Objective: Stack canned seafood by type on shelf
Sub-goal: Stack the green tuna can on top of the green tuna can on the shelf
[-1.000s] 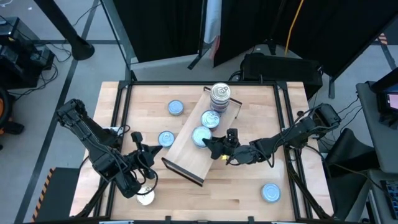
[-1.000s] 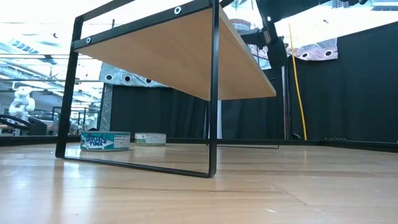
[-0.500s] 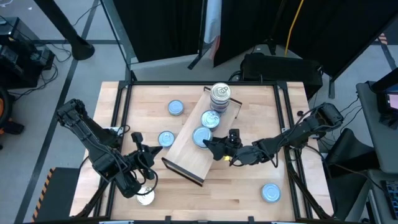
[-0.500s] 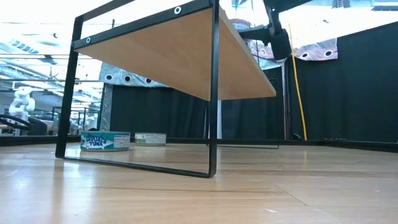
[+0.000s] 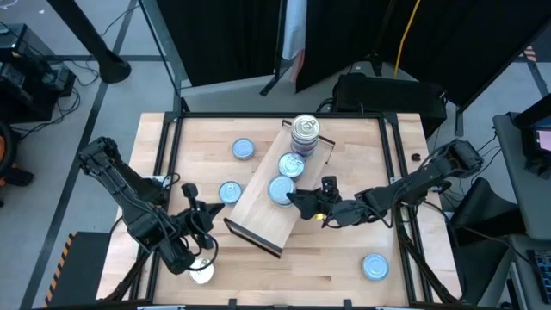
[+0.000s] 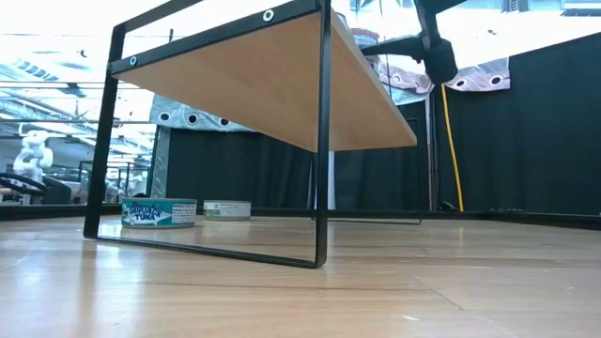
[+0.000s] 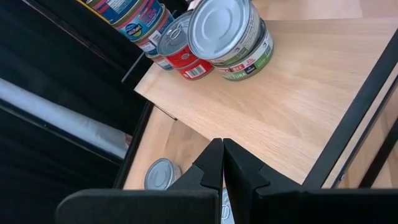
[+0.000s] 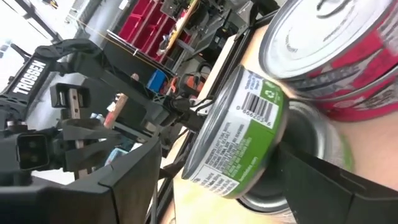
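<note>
Low view: shelf [image 6: 282, 75] hides its tins and is cut off at top. Right wrist view: green tin [image 8: 239, 140] fairly sharp, label partly readable; red tin [image 8: 348, 59] cut off.

Green-labelled tin [image 8: 239, 146]; light-wood shelf [image 5: 263, 205], black frame.

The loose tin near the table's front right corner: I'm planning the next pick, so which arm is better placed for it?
Right, probably. The right gripper is open at the shelf, on the loose tin's side; the left gripper is shut across the table.
</note>
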